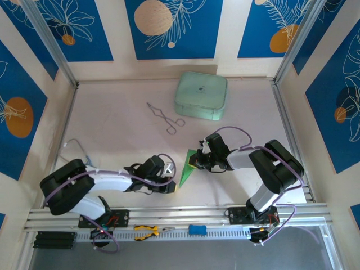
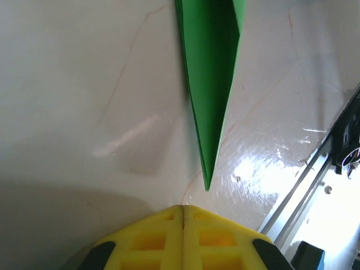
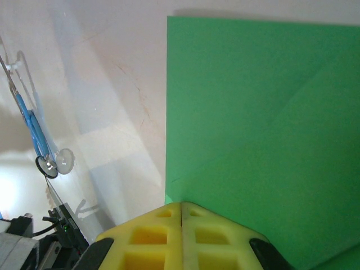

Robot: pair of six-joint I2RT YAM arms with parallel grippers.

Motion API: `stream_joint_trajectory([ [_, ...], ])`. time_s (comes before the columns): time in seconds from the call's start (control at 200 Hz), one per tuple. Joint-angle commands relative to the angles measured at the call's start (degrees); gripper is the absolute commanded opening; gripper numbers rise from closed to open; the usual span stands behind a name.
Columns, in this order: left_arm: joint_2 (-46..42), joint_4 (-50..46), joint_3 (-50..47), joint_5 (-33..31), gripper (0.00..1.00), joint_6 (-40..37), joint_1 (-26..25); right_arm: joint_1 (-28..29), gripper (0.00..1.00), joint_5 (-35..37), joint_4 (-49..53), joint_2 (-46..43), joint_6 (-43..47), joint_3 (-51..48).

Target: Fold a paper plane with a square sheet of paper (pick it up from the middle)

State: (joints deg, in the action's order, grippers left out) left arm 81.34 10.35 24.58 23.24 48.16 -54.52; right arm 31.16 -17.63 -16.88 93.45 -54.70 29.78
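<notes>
My left tool (image 2: 183, 212) is closed, just short of the sharp nose of the paper plane (image 1: 187, 167) on the bench (image 1: 112, 129). My right tool (image 3: 181, 207) is closed too, over the wide back end, I think to press the folds flat.

Right tool (image 3: 181, 207) closed at edge of creased paper plane (image 3: 264, 112)

Bright, even light w/ glare on table (image 2: 264, 169); soft shadows, wrist pics slightly blurry.

On the table (image 1: 112, 135) the paper plane (image 1: 187, 167) lies near the front — case (image 1: 201, 97) behind, tongs (image 1: 165, 117) left of the case.
</notes>
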Motion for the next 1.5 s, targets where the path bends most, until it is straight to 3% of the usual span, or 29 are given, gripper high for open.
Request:
stream_joint_trajectory([
  [0.0, -4.8, -3.2, 1.2, -2.8, 0.00, 0.1, -0.4, -0.3, 0.02, 5.6, 9.0, 2.0, 0.3, -2.6],
  [0.15, -5.3, -2.8, 5.2, -3.7, 0.01, -1.1, -0.1, -0.3, 0.02, 5.5, 8.9, 1.8, 0.1, -2.6],
  [0.41, 5.9, 1.9, 13.3, -0.2, 0.01, -1.5, 0.1, -0.2, 0.02, 5.5, 8.9, 1.6, -0.1, -2.6],
  [0.715, 12.9, 0.4, 18.3, -3.1, 0.03, -3.5, 0.1, -0.2, 0.02, 5.4, 9.2, 1.1, -0.1, -2.6],
  [1.21, 16.7, -5.1, 17.9, -10.5, 0.02, -4.0, 0.1, -0.2, 0.02, 5.3, 9.3, 0.4, -0.1, -2.6],
  [1.495, 18.1, -5.6, 15.4, -9.6, 0.00, -2.7, 0.1, -1.0, 0.03, 3.9, 11.4, -2.5, 0.9, -0.5],
])
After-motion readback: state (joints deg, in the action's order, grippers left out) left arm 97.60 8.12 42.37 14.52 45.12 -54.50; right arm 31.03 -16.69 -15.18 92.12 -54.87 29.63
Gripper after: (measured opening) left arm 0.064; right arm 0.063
